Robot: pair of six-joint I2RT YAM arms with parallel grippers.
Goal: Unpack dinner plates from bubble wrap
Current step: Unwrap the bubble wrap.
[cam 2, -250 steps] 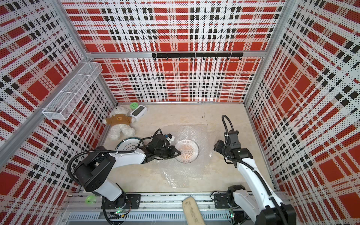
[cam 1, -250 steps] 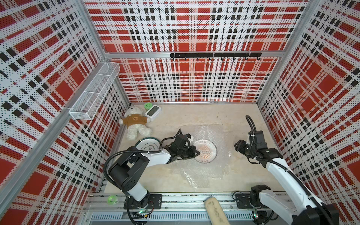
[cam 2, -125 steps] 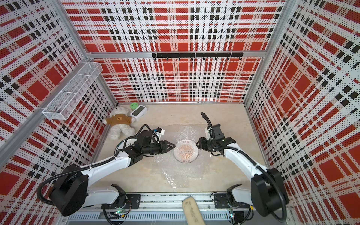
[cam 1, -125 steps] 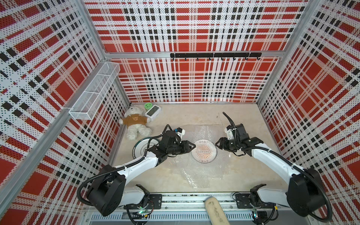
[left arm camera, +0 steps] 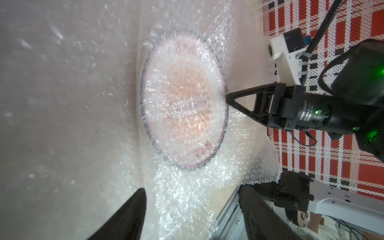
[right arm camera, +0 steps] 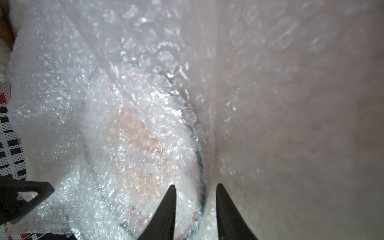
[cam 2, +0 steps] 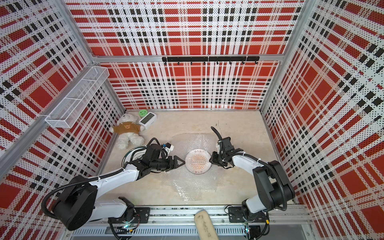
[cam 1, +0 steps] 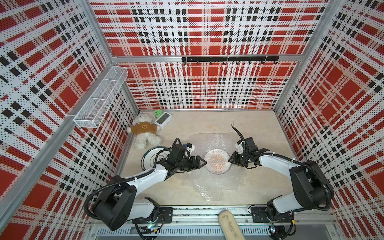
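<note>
Two plates (cam 1: 217, 161) (cam 1: 150, 155), one bubble wrap (cam 1: 220, 187)

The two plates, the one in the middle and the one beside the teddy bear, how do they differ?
The middle plate is covered by bubble wrap; the bear-side plate, by the teddy bear, sits bare on the table. The middle plate has a pinkish-red centre; the bear-side plate has a dark rim band and no pink. Both are round, white and lie flat.
</note>
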